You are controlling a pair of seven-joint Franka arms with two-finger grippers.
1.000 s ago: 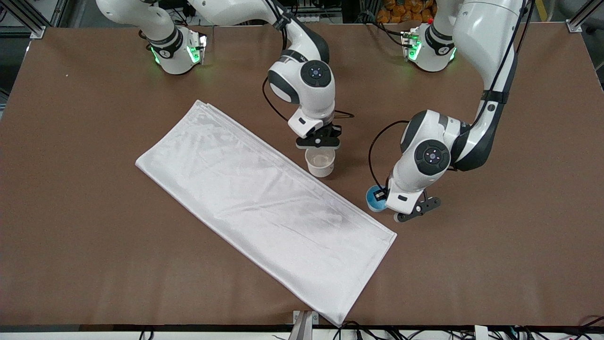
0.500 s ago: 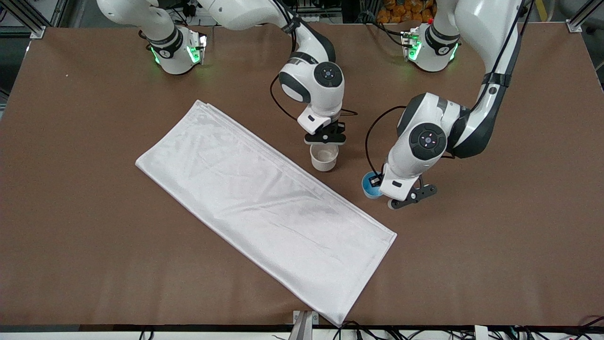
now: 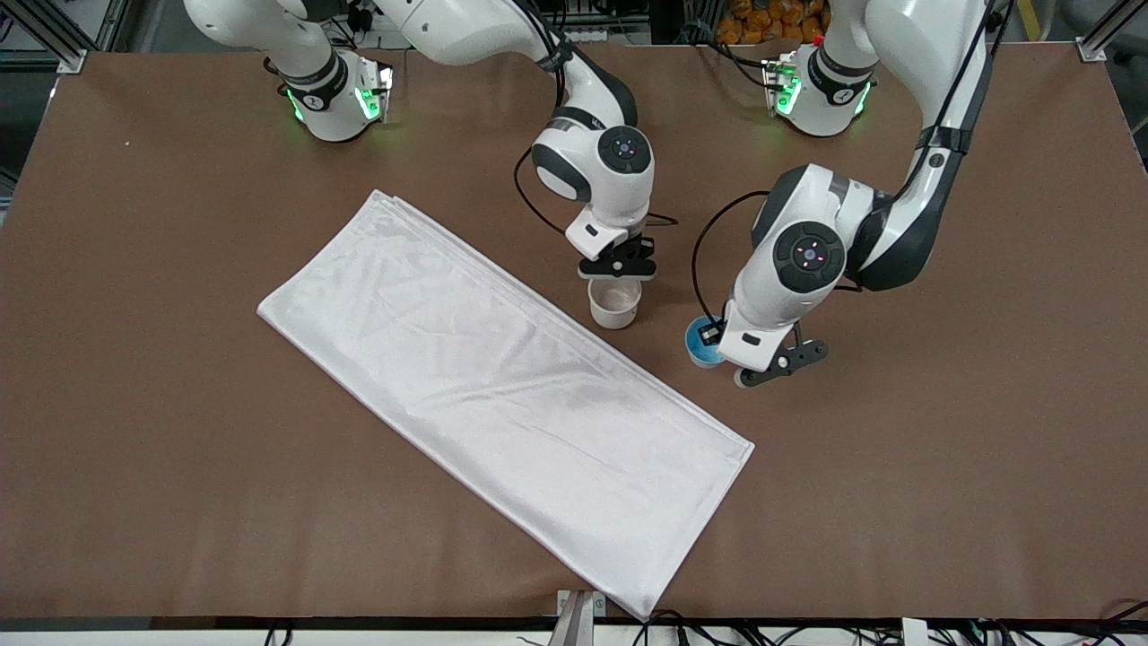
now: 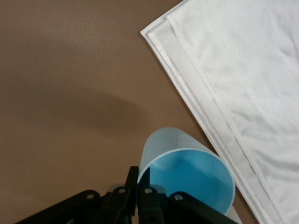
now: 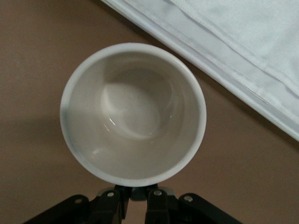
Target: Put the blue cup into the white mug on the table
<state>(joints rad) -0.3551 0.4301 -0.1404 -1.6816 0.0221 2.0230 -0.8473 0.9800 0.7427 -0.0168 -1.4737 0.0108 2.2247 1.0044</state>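
Note:
The white mug (image 3: 614,303) with its cream inside (image 5: 133,112) is beside the cloth's long edge. My right gripper (image 3: 617,274) is shut on the dark handle at the mug's rim (image 5: 135,192). I cannot tell whether the mug rests on the table (image 3: 942,449). The blue cup (image 3: 702,347) hangs tilted above the table, a short way from the mug toward the left arm's end. My left gripper (image 3: 715,339) is shut on the cup's wall (image 4: 141,179), one finger inside and one outside. The cup's mouth (image 4: 191,175) shows bright blue.
A large white folded cloth (image 3: 502,395) lies slantwise across the table's middle, its edge close to the mug (image 5: 243,28) and to the cup (image 4: 252,70). Both arm bases stand along the table's edge farthest from the front camera.
The left gripper has carried the blue cup closer to the mug. The right gripper with the mug has shifted slightly toward the left arm's end, and the mug looks a little smaller.

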